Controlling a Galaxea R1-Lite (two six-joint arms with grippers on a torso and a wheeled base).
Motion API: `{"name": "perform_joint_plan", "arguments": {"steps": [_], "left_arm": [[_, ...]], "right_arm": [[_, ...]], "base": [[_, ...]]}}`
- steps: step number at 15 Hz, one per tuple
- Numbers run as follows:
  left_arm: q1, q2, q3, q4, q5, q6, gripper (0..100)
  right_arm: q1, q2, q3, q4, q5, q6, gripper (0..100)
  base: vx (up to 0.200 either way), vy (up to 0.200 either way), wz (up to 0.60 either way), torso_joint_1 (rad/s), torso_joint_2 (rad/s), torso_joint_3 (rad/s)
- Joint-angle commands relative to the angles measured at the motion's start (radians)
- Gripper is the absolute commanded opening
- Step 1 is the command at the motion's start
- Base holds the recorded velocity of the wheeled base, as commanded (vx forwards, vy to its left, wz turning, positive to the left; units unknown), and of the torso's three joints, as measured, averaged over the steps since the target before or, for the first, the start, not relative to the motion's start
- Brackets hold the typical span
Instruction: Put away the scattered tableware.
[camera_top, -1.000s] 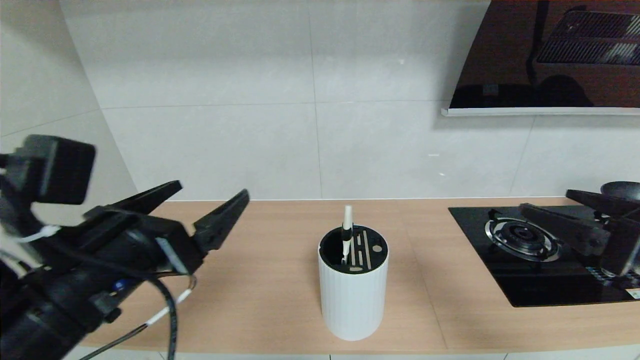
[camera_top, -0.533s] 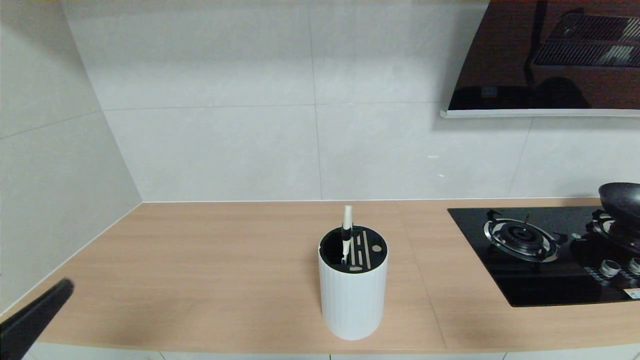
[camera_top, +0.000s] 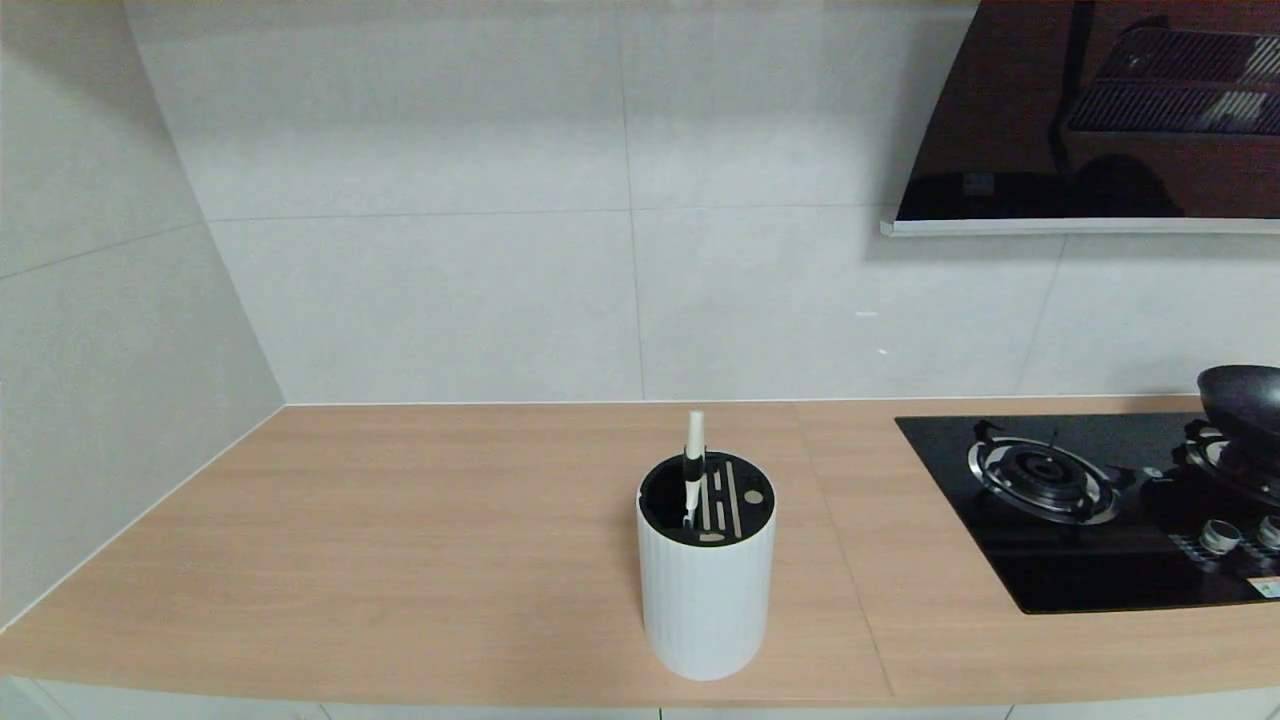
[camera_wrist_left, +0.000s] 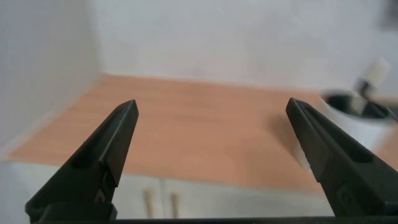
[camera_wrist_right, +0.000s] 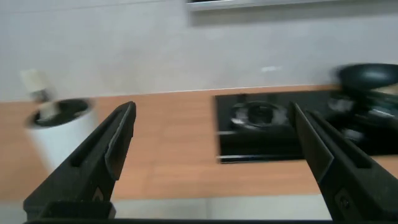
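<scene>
Both arms pulled back off the counter (camera_top: 400, 520) over the last second. Left gripper (camera_wrist_left: 211, 107) was raised above the counter's left part and right gripper (camera_wrist_right: 212, 111) was over the stove (camera_top: 1040, 560). Half a second ago only one left fingertip remained at the counter's front-left corner. Now each gripper sits back past the counter's front edge, facing in across it.

- Left gripper: jaws wide apart, nothing between them. Cabinet doors (camera_wrist_left: 205, 199) under the counter edge sit below it. The utensil holder shows ahead, blurred.
- Right gripper: jaws wide apart too, nothing held. Holder, stove and pan show beyond it, blurred.
- Utensil holder (camera_top: 706, 600): white, ribbed, cylindrical, upright near the counter's front edge. It is left of the stove and apart from it. Same spot in all three head frames.
- Utensil (camera_top: 693, 445): stands close to upright in the open well on the left of the holder's black slotted top. White handle end with a black band pokes up above the rim. Working end is hidden inside, so type can't be told. Unmoved.
- Pan (camera_top: 1245, 392): dark, on the stove's far right burner, cut by the frame edge.
- Range hood (camera_top: 1010, 120): dark glass, on the tiled wall (camera_top: 450, 250) above the stove.
</scene>
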Motion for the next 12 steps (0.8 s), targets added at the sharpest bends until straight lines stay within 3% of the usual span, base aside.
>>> {"name": "perform_joint_plan", "arguments": {"steps": [1,2,4,6,9,11,12], "left_arm": [[0.101,-0.105,0.039,-0.003,-0.049,0.068,100],[0.101,-0.109,0.118,-0.018,-0.046,0.074,100],[0.101,-0.109,0.246,-0.086,-0.049,0.041,100],[0.101,-0.109,0.419,-0.227,-0.098,0.039,100],[0.101,-0.109,0.419,-0.217,-0.161,0.013,100],[0.1,-0.109,0.419,-0.179,-0.234,0.024,100],[0.1,-0.109,0.419,-0.181,-0.239,0.025,100]], "right_arm": [[-0.067,-0.093,0.077,-0.005,0.021,-0.034,100],[-0.065,-0.097,0.134,-0.045,0.005,-0.025,100],[-0.065,-0.097,0.257,-0.142,0.008,-0.017,100],[-0.065,-0.097,0.356,-0.211,0.027,-0.017,100],[-0.064,-0.097,0.356,-0.181,0.136,-0.023,100],[-0.064,-0.095,0.352,-0.126,0.192,-0.028,100],[-0.064,-0.095,0.355,-0.139,0.198,-0.028,100]], "base": [[0.0,0.0,0.0,0.0,0.0,0.0],[0.0,0.0,0.0,0.0,0.0,0.0],[0.0,0.0,0.0,0.0,0.0,0.0],[0.0,0.0,0.0,0.0,0.0,0.0],[0.0,0.0,0.0,0.0,0.0,0.0],[0.0,0.0,0.0,0.0,0.0,0.0],[0.0,0.0,0.0,0.0,0.0,0.0]]}}
